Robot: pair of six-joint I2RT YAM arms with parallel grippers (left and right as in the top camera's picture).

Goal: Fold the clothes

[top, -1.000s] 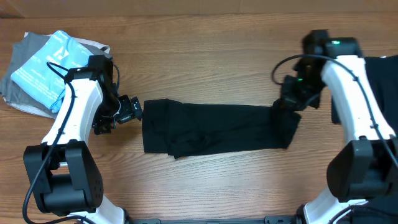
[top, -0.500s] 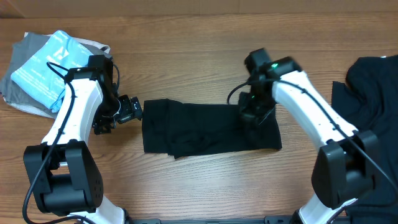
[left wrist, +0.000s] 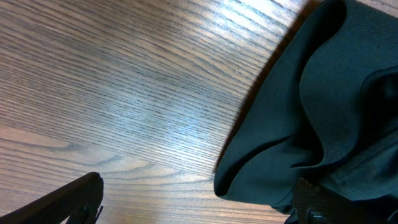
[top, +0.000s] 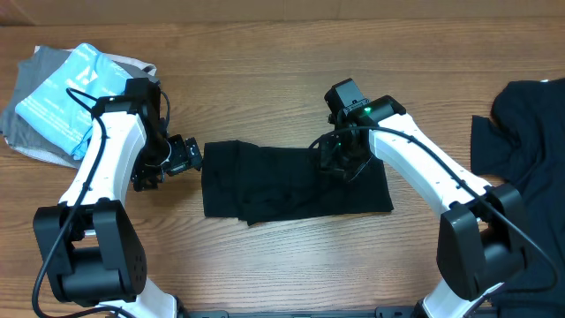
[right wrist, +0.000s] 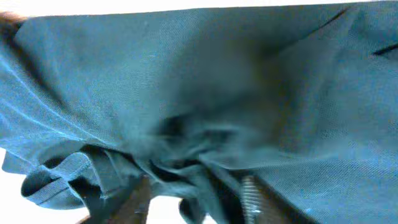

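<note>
Far left, the overhead view alone shows a gray garment [top: 31, 115] under a light-blue cloth [top: 62, 97]; its white marks are too small to read. The left gripper [top: 181, 159] hangs released, jaws wide, holding nothing, just beside the left end of the folded black T-shirt [top: 274, 181] at mid-table [top: 265, 79]. Only the left wrist view shows that end's rolled, layered folds on the wood grain. The right gripper [top: 340, 161] hovers over the shirt's right part. Its wrist view shows 2 fingers [right wrist: 249, 194] with cloth bunched between them, but I cannot tell whether they are clenched on it. More black clothes [top: 525, 124] lie far right.
</note>
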